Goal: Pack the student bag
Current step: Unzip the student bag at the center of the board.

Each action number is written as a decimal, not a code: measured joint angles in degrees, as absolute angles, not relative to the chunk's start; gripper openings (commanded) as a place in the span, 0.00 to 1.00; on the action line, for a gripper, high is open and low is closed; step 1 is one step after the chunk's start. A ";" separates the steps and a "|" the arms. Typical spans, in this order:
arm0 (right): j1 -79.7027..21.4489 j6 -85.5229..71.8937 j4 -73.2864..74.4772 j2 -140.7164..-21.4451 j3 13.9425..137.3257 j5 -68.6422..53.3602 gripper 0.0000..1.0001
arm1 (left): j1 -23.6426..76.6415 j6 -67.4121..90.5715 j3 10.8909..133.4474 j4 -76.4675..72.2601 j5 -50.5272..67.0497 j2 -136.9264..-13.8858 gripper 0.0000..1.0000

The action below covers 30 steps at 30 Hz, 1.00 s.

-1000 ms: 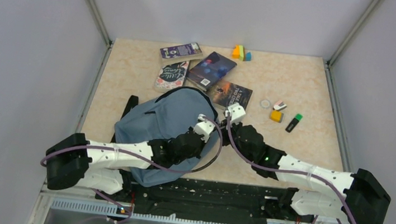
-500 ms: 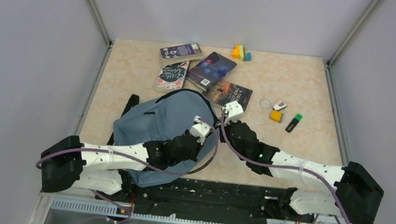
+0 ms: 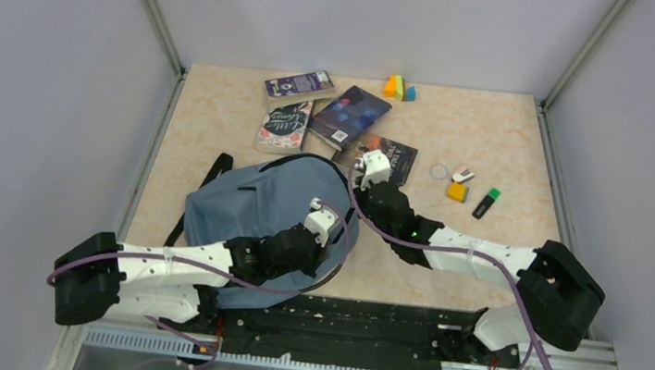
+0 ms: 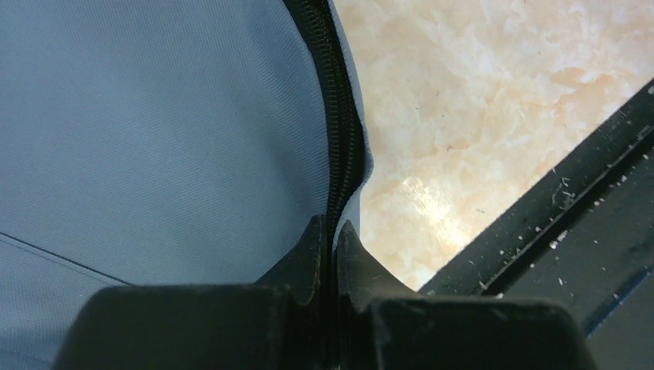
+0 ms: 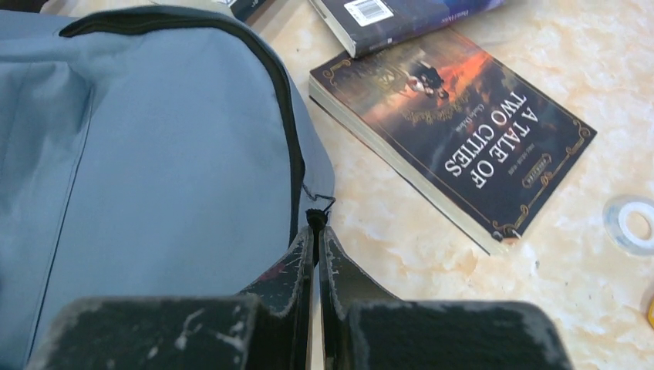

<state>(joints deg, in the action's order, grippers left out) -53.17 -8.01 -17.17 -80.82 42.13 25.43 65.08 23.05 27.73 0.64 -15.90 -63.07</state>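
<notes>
The student bag [image 3: 248,199] lies zipped beneath both arms, a book [image 5: 463,146] just ahead-right of the right gripper [image 5: 315,235]; the left gripper [image 4: 330,235] pinches the bag's seam [image 4: 341,139], likely bracing the fabric, so the right, clamped on the zip pull [image 5: 314,216], can open it

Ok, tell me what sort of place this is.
Probably a robot test booth, not a classroom: plain grey walls box in a marble-look table, two arms sit on a rail at its edge, and a backpack and books lie on it.
</notes>
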 measured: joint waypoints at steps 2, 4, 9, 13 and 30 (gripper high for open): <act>-52.84 -7.55 -17.15 -82.21 43.44 24.71 0.00 | 65.08 23.92 27.62 1.28 -14.66 -62.85 0.00; -52.60 -7.16 -17.12 -83.35 44.84 23.35 0.00 | 65.10 24.75 27.62 2.26 -13.34 -62.59 0.00; -52.31 -6.42 -17.28 -83.55 45.82 18.59 0.00 | 65.10 27.27 27.64 5.45 -12.10 -60.29 0.40; -52.88 -5.74 -16.67 -83.53 45.89 15.99 0.00 | 65.52 29.19 27.70 7.99 -11.49 -57.47 0.62; -58.67 -7.75 -10.85 -74.30 44.29 17.45 0.00 | 65.52 38.44 35.79 2.57 -27.77 -66.65 0.71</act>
